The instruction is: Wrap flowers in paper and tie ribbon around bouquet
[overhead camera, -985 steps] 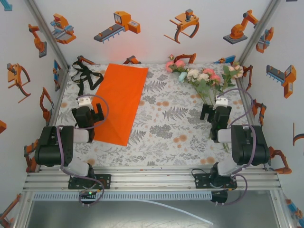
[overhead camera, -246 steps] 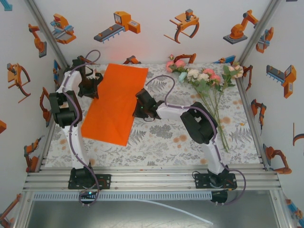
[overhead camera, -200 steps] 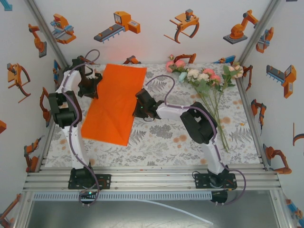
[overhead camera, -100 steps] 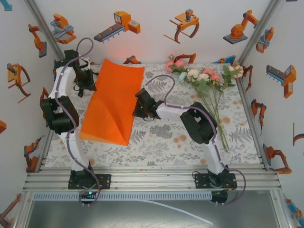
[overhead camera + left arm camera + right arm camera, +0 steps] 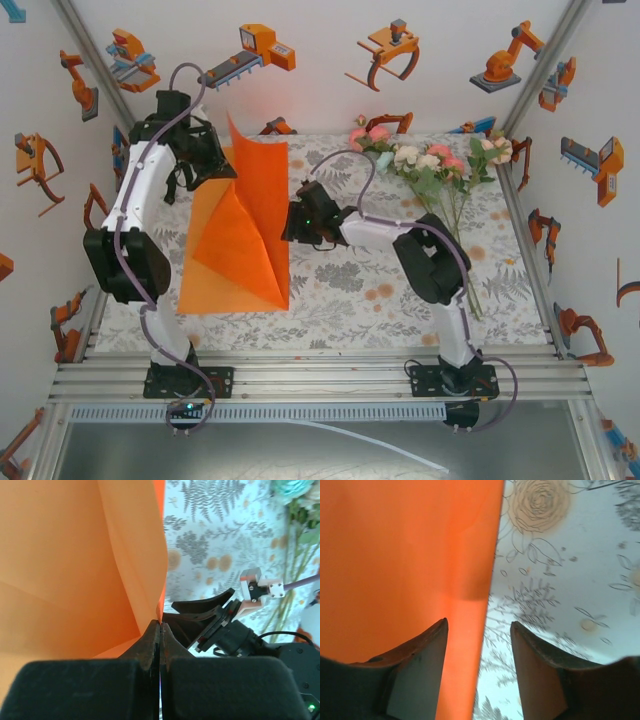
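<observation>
Two grippers at one sheet | paper (image 5: 240,255): near end flat on table (image 5: 350,275), far corner held up | right gripper (image 5: 297,218): jaws spread, straddling paper's right edge | left gripper (image 5: 160,625): jaws clamped on paper's left edge, short of that upheld corner | flowers (image 5: 430,165): far right, well apart.

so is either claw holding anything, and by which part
The left claw pinches the paper at its far left edge; the right claw is open, holding nothing.

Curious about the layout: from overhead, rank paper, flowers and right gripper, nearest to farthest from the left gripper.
1. The paper, pinched in the left gripper.
2. The right gripper, mid-table at the paper's right edge.
3. The flowers, back right.
</observation>
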`<action>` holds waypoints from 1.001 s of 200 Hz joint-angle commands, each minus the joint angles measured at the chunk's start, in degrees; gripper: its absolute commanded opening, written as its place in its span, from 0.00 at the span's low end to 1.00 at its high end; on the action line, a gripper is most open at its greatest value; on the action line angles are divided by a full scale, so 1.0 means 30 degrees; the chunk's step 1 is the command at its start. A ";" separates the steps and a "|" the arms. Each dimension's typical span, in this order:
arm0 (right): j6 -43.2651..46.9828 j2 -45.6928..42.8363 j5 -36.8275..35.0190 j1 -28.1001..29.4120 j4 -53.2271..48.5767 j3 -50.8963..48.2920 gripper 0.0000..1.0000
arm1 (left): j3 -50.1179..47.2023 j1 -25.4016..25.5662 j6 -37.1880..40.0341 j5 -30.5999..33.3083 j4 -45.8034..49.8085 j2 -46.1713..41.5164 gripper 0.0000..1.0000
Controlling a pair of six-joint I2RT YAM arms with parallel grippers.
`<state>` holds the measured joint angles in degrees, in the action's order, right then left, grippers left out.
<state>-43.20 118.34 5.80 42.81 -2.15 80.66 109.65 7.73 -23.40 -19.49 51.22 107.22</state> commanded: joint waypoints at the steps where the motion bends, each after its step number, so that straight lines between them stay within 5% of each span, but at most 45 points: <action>1: 0.2225 -0.3227 0.0966 -0.0740 -0.1082 -0.1183 0.52 | -0.0017 0.0801 -0.2496 0.1008 -0.0073 -0.0392 0.00; 50: 0.5519 -1.0646 0.1999 -0.1320 -0.1210 -0.7447 0.60 | 0.2611 0.4138 -0.4839 0.2946 0.0381 0.1448 0.00; 76: 0.6123 -1.3455 0.2934 -0.1320 0.2087 -1.1393 0.74 | 0.4303 0.6038 -0.6844 0.4353 0.0533 0.2809 0.00; 93: 0.6083 -1.3993 0.3830 -0.1320 0.3992 -1.2587 0.75 | 0.4980 0.7067 -0.8455 0.4853 0.0167 0.3476 0.00; 163: 0.4600 -1.9905 -0.3423 -0.1435 0.0370 -1.5056 0.74 | 0.5180 1.1218 -1.1563 0.3687 -0.2986 0.6773 0.00; 200: 0.3709 -2.4269 -0.6644 -0.1522 -0.0451 -1.7171 0.78 | 0.5761 1.2219 -1.0913 0.3094 -0.5152 0.7583 0.28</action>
<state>-29.36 51.79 -4.16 38.48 -0.30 32.82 125.10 43.51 -56.40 -8.75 40.86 129.97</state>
